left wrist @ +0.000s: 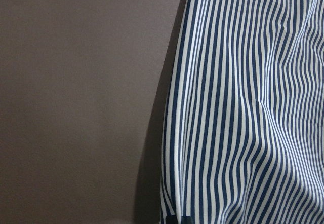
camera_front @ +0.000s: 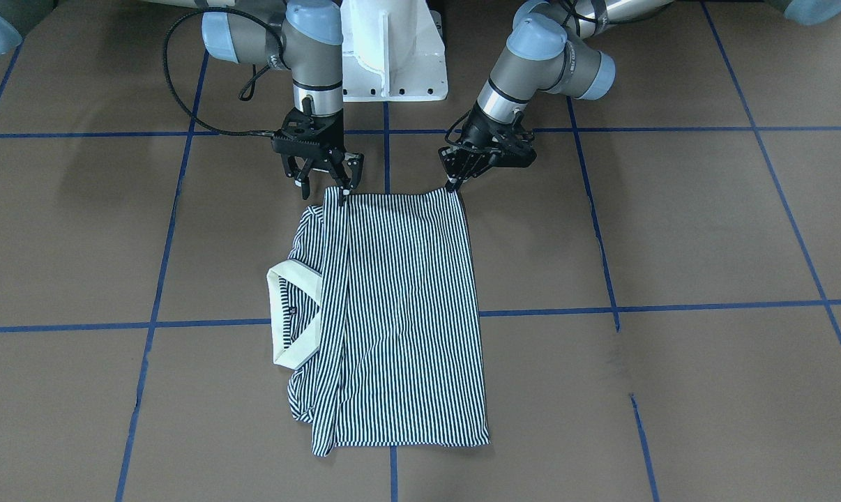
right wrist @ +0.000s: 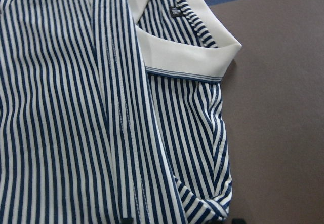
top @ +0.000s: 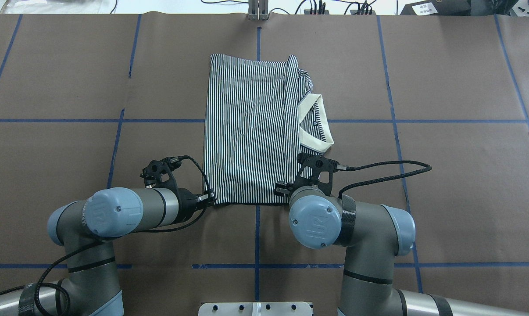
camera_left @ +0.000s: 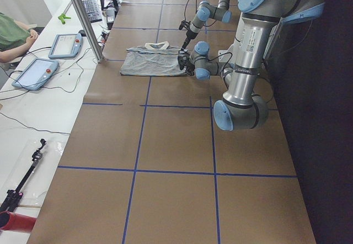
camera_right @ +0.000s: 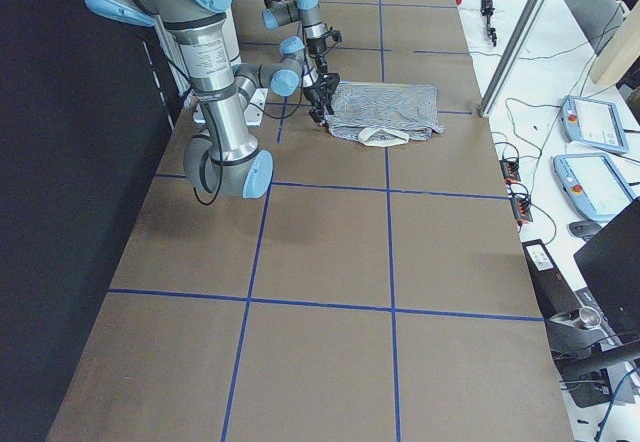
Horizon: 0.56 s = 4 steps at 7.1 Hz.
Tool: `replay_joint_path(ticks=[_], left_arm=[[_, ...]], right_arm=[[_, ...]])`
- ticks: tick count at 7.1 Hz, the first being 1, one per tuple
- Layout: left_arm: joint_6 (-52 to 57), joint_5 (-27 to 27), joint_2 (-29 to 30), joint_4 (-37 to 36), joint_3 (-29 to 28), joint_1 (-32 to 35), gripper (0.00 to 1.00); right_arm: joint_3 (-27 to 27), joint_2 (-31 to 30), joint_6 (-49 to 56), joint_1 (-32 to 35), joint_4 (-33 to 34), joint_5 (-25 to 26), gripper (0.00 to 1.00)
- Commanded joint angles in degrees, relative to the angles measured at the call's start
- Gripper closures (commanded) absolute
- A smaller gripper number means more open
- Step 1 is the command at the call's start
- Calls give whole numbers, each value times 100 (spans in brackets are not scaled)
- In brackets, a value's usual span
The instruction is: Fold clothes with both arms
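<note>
The striped polo shirt [camera_front: 399,314] lies folded into a long rectangle on the brown table, its cream collar [camera_front: 281,328] sticking out on the robot's right side. My left gripper [camera_front: 454,184] is shut on the shirt's near corner at the edge closest to the robot; the left wrist view shows the stripes [left wrist: 243,107] close up. My right gripper [camera_front: 328,189] is open at the other near corner, one fingertip [camera_front: 344,199] touching the fabric. The right wrist view shows the collar [right wrist: 177,57] and the folded sleeve edge. In the overhead view the shirt [top: 247,131] lies just beyond both wrists.
The white pedestal base [camera_front: 392,56] stands behind the grippers. Blue tape lines [camera_front: 532,312] grid the table. Cables loop from both wrists [top: 378,169]. Operator tablets [camera_left: 36,73] and a metal post [camera_left: 83,17] stand at the far side of the table.
</note>
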<state>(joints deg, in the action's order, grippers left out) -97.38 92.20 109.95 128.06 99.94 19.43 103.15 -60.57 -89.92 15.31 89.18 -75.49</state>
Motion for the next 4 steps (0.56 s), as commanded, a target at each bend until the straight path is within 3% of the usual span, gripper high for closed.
replay_joint_path(ticks=[1, 4], left_arm=[[0, 0, 0, 0, -1, 0, 100], [0, 0, -9, 0, -1, 0, 100]], right_arm=[[3, 53, 1533, -150, 12, 270, 35], [-23, 256, 2617, -151, 29, 307, 39]])
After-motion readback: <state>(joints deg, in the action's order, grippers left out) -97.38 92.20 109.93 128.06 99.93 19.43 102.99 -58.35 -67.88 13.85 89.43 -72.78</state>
